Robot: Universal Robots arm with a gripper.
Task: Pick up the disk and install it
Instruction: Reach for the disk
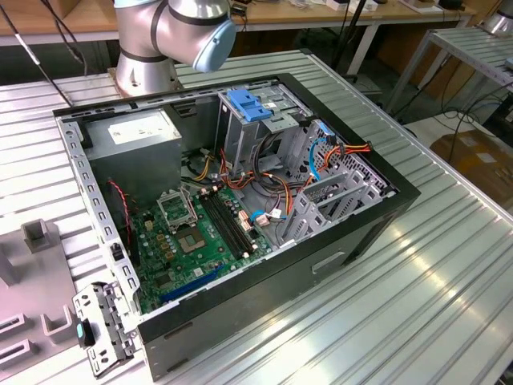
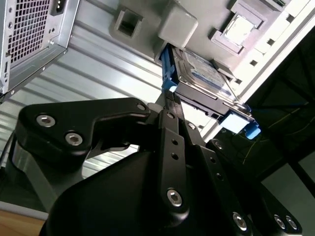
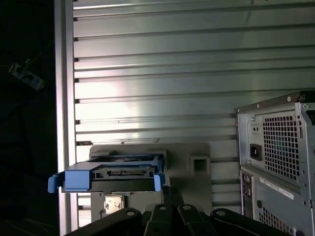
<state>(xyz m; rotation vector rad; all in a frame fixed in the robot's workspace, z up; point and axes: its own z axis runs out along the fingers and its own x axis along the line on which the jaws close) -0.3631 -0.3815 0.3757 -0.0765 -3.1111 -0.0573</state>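
The disk is picked up but not yet installed: it hangs above its grey holder (image 2: 177,22) outside the computer case (image 1: 240,321), the gripper (image 2: 170,98) holding it by one end of its blue caddy.

Exterior view: the arm (image 1: 172,28), seen as a silver base column and shoulder joint with a pale blue end cap, stands upright at the frame's top. Both wrist views: the gripper (image 2: 170,98) (image 3: 166,191), black with bolted linkage bars that converge towards the tips. Its fingers (image 2: 173,142) lie pressed together (no gap visible between them).
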